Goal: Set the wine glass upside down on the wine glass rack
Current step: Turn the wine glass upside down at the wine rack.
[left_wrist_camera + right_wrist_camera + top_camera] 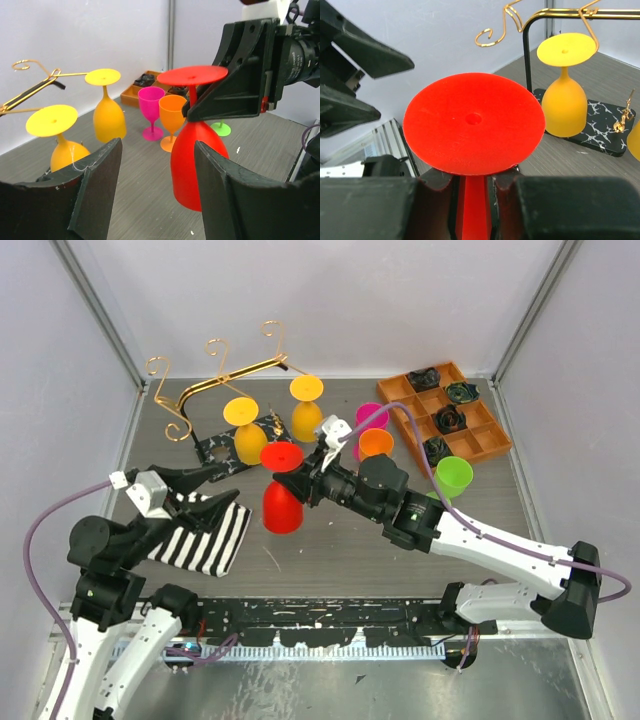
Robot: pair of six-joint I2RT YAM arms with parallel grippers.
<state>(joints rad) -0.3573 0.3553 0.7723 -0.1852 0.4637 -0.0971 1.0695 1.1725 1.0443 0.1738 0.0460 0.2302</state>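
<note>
A red wine glass (282, 505) is held upside down above the middle of the table, foot up. My right gripper (306, 483) is shut on its stem just under the foot, as the right wrist view (475, 182) shows with the red foot (472, 122) above the fingers. The rim is clear of the table. The gold wine glass rack (225, 378) on its marbled base (215, 448) stands at the back left and holds two upside-down yellow glasses (243, 435) (306, 410). My left gripper (225, 488) is open and empty, left of the red glass (192, 165).
Upright pink (372, 418), orange (376, 444) and green (453, 476) glasses stand right of the rack. An orange compartment tray (480, 445) with dark items sits at the back right. A black-and-white striped cloth (205, 535) lies under my left gripper.
</note>
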